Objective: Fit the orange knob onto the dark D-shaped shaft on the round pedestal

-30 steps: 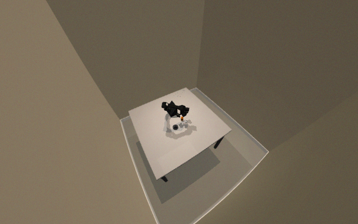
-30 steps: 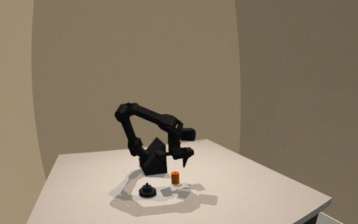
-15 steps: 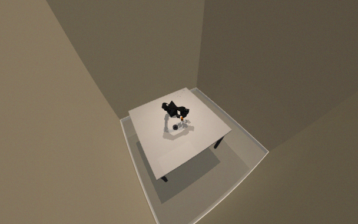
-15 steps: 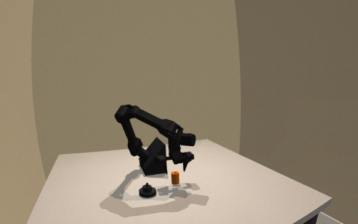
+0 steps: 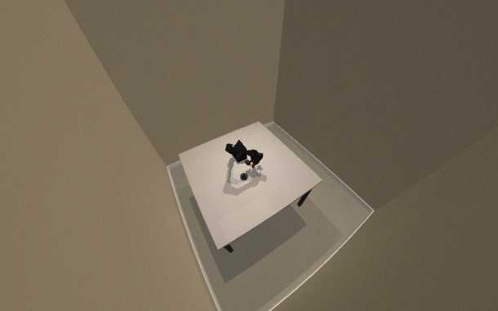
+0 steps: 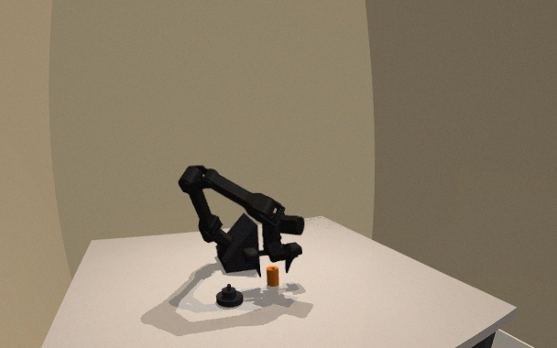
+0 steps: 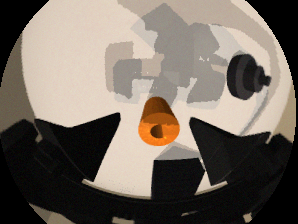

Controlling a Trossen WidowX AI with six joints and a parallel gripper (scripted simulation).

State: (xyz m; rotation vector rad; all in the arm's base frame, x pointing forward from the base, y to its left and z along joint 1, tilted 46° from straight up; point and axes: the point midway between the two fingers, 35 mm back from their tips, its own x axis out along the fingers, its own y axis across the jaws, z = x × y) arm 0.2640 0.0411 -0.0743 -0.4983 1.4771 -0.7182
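The orange knob (image 6: 272, 276) (image 7: 158, 124) (image 5: 252, 164) stands upright on the white table (image 6: 382, 284), its hole facing up in the wrist view. My gripper (image 6: 274, 270) (image 7: 156, 117) is open and hangs just over the knob, one finger on each side, with its tips near the knob's top. The fingers do not touch the knob. The dark round pedestal (image 6: 229, 298) (image 7: 241, 78) (image 5: 243, 176) with its short shaft (image 6: 229, 288) stands to the knob's left in the exterior view, apart from it. The shaft's flat side does not show.
The arm's dark base block (image 6: 240, 247) stands on the table behind the knob and pedestal. The table's edges (image 6: 496, 320) lie far from both objects. Plain walls surround the table.
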